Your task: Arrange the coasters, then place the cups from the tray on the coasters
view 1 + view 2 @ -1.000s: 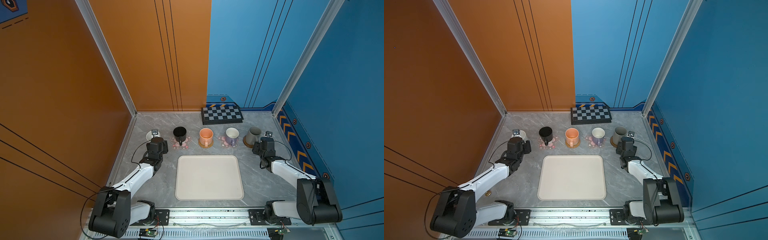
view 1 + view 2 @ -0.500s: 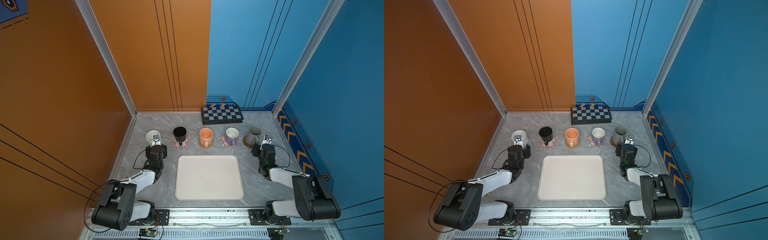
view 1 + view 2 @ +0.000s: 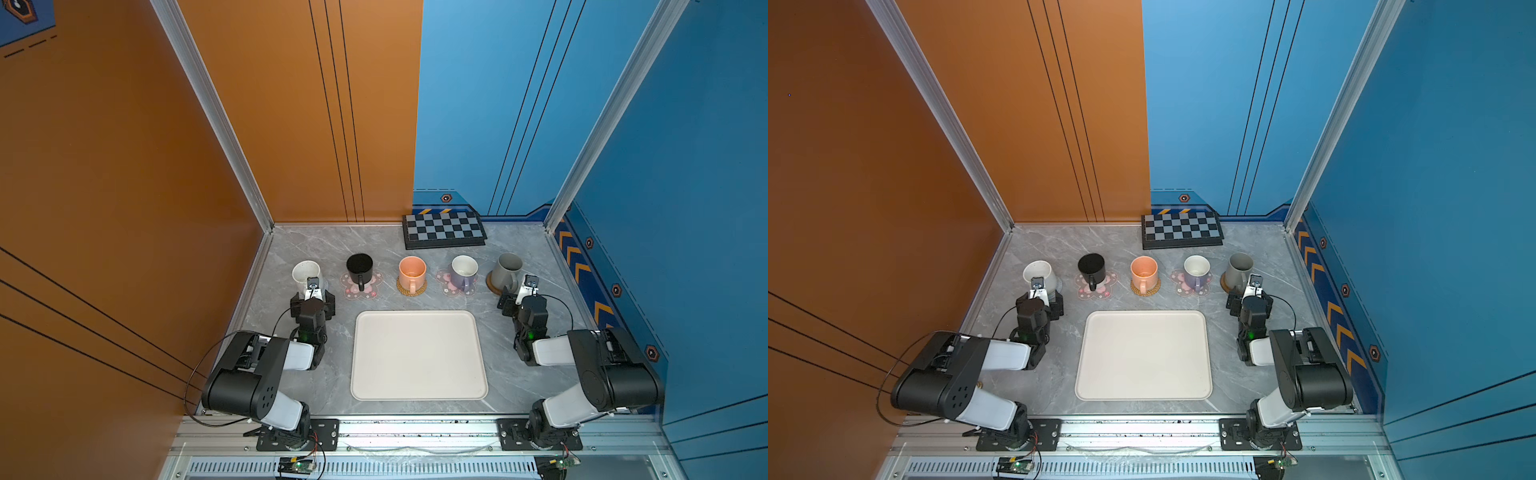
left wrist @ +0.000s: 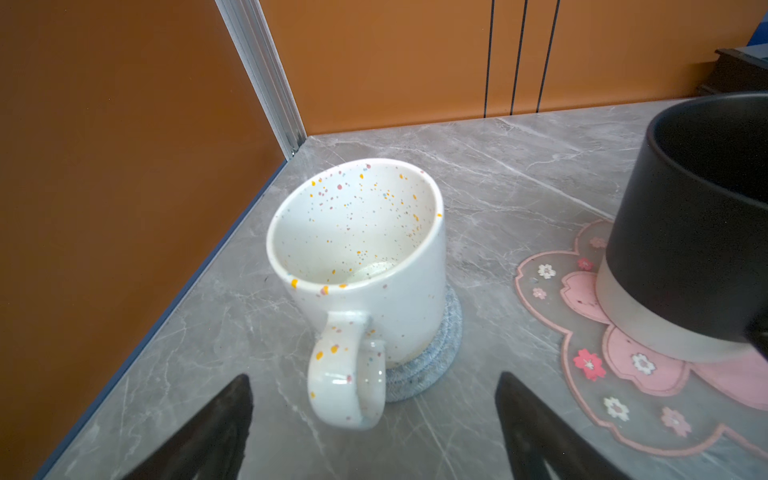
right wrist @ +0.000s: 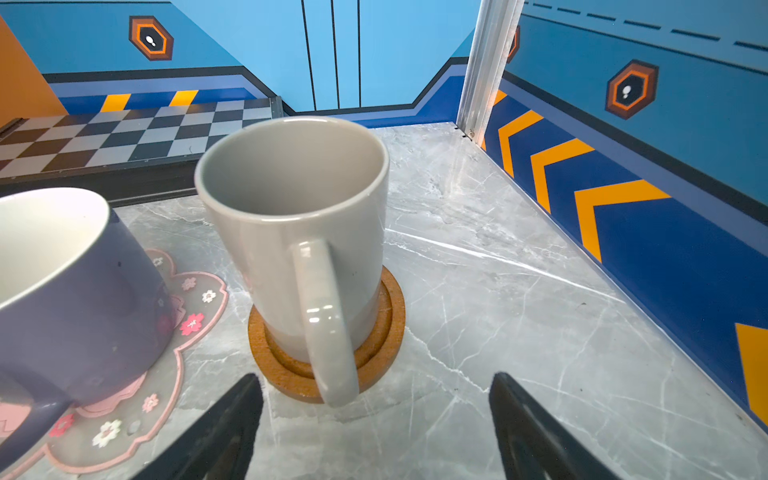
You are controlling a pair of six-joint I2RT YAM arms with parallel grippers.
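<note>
Grey marble tabletop (image 3: 299, 249) carries a row of 5 cups (image 3: 412, 270) on coasters (image 3: 422, 289) behind the cream tray (image 3: 417, 355). At the left end, the left gripper (image 4: 374, 378) stands spread on both sides of the handle of the speckled white cup (image 4: 365, 249), not touching it. That cup sits on the grey-blue knitted coaster (image 4: 436, 357). At the right end, the right gripper (image 5: 376, 377), jaws equally wide, flanks the handle of the grey cup (image 5: 291, 216) on the brown wooden coaster (image 5: 374, 345).
</note>
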